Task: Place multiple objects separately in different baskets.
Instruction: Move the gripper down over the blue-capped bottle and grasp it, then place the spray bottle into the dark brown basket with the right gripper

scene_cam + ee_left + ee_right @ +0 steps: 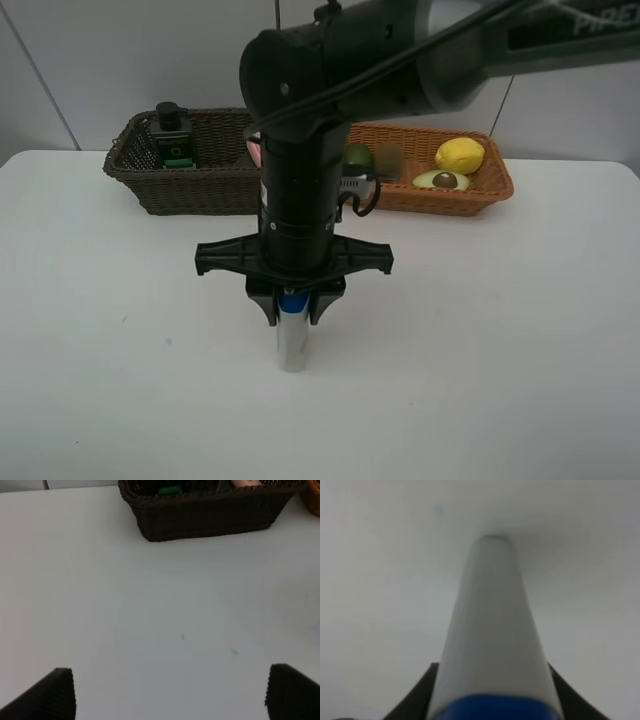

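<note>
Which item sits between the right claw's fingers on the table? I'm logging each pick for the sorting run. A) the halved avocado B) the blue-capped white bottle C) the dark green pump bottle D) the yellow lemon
B: the right claw straddles the blue-capped white bottle standing on the white table, while the lemon and halved avocado lie in the orange-tan basket.

Blue-capped white bottle [292, 340] upright on table, clamped

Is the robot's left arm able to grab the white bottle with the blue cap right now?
Probably not. The right tool is already closed around the blue-capped white bottle, covering its top. The left tool is open over bare table, with no bottle between its fingers.
</note>
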### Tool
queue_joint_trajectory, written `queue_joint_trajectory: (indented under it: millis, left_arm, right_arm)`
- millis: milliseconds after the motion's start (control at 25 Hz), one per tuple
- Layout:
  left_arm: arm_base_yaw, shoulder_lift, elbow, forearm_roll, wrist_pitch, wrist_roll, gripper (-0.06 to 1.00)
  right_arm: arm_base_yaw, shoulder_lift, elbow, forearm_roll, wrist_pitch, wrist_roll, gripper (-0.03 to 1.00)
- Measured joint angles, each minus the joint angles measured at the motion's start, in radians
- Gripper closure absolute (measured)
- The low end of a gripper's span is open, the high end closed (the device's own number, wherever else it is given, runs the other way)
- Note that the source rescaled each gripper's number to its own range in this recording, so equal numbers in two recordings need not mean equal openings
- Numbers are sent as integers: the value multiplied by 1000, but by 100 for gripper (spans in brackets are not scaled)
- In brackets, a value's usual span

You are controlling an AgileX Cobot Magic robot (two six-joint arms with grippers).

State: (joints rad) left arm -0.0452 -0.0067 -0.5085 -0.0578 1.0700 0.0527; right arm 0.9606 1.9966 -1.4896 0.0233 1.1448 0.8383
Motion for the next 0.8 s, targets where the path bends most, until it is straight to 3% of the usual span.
queue_joint_trajectory:
  millis: [280, 480, 640, 800]
  left_arm:
    - [0, 0, 0, 0, 0, 0, -5]
    - [0, 0, 0, 0, 0, 0, -5]
    - [0, 0, 0, 0, 0, 0, -5]
    - [0, 0, 0, 0, 0, 0, -5]
  right_arm:
    - [0, -112, -94, -69, -3, -6, 84]
    - [0, -210, -109, -240, -41, -6, 84]
    - [0, -239, -109, -389, -143, -6, 84]
    - [-5, -204, -109, -501, -351, -11, 84]
